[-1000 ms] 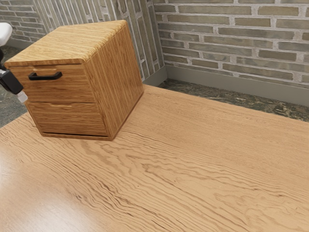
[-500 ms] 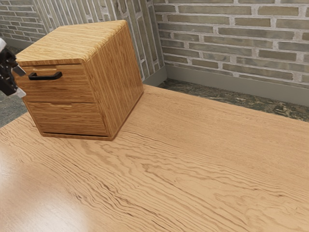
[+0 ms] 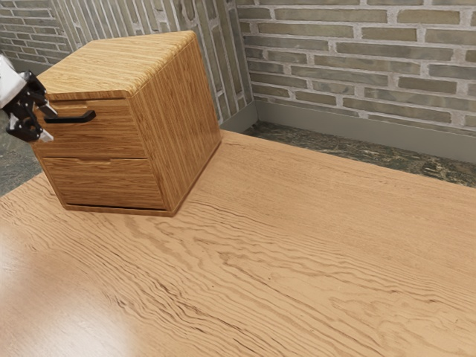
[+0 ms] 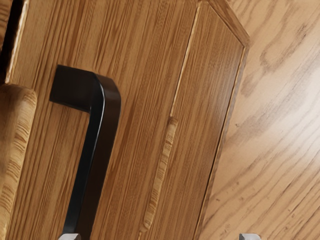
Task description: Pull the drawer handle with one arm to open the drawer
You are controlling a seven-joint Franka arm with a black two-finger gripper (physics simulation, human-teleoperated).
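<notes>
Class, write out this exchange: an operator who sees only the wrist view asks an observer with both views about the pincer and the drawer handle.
Operator: Where along the handle is my pincer?
Observer: The pincer is open at the end of the handle on the exterior view's left.
Operator: Which drawer carries that handle?
Observer: The upper drawer of two stacked ones; the lower drawer has no black handle.

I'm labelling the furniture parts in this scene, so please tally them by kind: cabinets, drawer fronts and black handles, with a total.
Cabinet: 1
Drawer fronts: 2, upper drawer and lower drawer
Black handle: 1, on the upper drawer
Total: 4
</notes>
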